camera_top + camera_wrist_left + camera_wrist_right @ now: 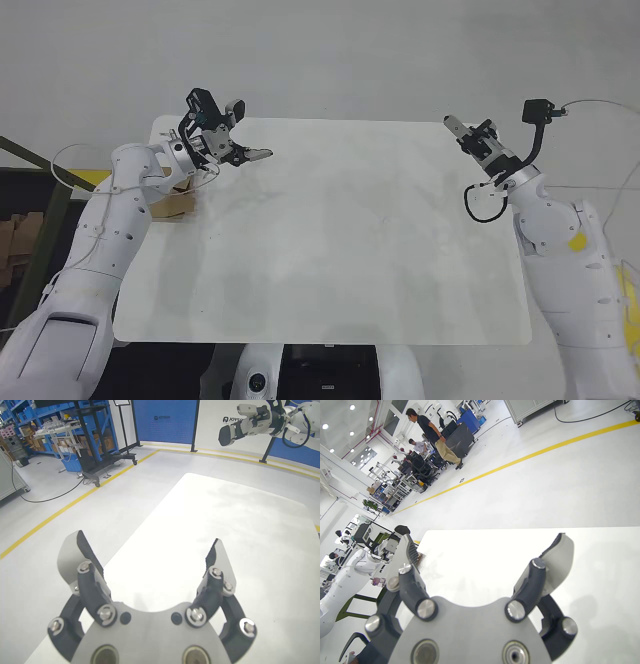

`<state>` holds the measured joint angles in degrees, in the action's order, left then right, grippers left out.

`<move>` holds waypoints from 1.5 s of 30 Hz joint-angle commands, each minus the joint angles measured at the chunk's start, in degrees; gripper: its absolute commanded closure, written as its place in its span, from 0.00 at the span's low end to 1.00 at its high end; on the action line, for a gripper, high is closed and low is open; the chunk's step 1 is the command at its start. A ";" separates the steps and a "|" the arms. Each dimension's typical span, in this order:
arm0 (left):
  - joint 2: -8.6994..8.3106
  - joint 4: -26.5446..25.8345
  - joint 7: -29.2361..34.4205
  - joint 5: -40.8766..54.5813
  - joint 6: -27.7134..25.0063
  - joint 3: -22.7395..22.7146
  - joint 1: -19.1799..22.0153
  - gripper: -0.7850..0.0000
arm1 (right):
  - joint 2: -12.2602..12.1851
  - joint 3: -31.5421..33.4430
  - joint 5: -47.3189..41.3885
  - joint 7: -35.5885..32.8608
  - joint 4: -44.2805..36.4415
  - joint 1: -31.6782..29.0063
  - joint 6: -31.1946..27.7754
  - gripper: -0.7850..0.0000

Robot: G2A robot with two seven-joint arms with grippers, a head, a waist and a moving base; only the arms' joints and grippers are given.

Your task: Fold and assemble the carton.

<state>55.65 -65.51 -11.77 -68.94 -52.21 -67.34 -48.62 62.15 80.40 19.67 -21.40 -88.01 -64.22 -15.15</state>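
The carton (180, 203), brown card and seemingly not yet assembled, sits at the table's (330, 260) left edge, partly hidden under the left arm, with part of it on the white top. The left gripper (148, 540) hangs above the far left corner with its jaws spread and empty. The right gripper (483, 538) is well apart at the far right, also spread. A blind reach for the card risks snagging it on the table edge, or creasing a flap.

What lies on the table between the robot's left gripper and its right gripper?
Only white tabletop lies between the left gripper and the right gripper; the top view shows that stretch bare.
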 commanded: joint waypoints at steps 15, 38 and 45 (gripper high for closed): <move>0.00 0.00 0.00 0.00 0.00 0.00 0.00 0.00 | 0.00 0.00 0.00 0.00 0.00 0.00 0.00 0.00; -2.83 -0.49 28.33 37.12 -5.79 -4.88 -2.93 0.00 | 0.00 0.00 0.00 0.00 0.00 0.00 0.00 0.00; -5.15 2.16 43.85 54.59 -4.47 -8.03 -2.04 0.00 | 0.00 0.00 0.00 0.00 0.00 0.00 0.00 0.00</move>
<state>50.77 -63.67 30.06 -16.88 -56.91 -74.98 -50.65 62.15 80.40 19.67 -21.40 -88.01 -64.22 -15.15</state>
